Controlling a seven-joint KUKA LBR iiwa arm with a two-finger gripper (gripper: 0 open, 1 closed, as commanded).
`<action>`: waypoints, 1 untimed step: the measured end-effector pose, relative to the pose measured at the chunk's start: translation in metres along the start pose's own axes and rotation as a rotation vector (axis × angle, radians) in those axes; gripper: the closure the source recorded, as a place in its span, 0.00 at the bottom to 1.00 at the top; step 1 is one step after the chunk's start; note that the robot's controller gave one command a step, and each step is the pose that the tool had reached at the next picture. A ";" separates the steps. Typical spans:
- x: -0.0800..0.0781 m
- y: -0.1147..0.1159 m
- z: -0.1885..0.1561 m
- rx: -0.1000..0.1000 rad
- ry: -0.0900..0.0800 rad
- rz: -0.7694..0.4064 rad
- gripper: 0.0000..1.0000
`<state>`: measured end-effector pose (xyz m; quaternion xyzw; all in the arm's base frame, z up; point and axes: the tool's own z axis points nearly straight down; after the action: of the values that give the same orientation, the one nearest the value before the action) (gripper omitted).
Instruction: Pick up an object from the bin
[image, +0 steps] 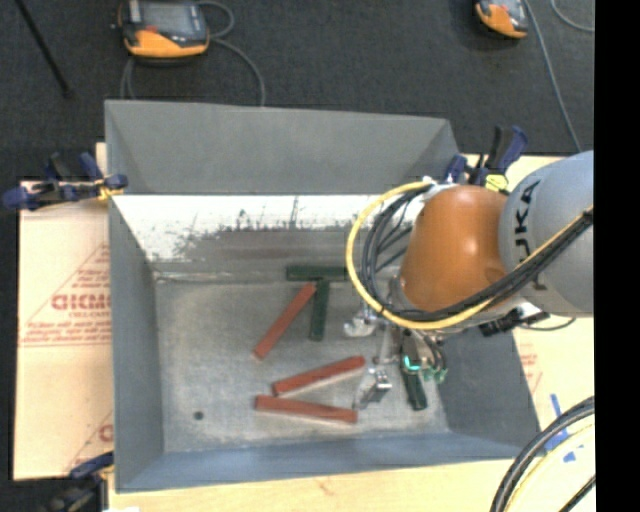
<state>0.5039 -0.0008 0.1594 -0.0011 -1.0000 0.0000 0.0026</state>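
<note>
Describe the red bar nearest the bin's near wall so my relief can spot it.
In the grey bin, look along the near wall. There lies a reddish-brown bar, left of the gripper. Of the three reddish bars it is the lowest and nearly level; the upper bar and middle bar slant.

Robotics lab or test cell — an industrial arm (560, 230) with bundled cables (365, 260) reaches into a grey metal bin (130, 330); dark carpet (320, 50) beyond, orange-and-black handheld units (165, 28) cabled there.
</note>
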 end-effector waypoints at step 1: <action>-0.002 0.000 -0.004 0.000 -0.008 0.000 0.00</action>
<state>0.5057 -0.0009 0.1637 -0.0012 -1.0000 0.0000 -0.0014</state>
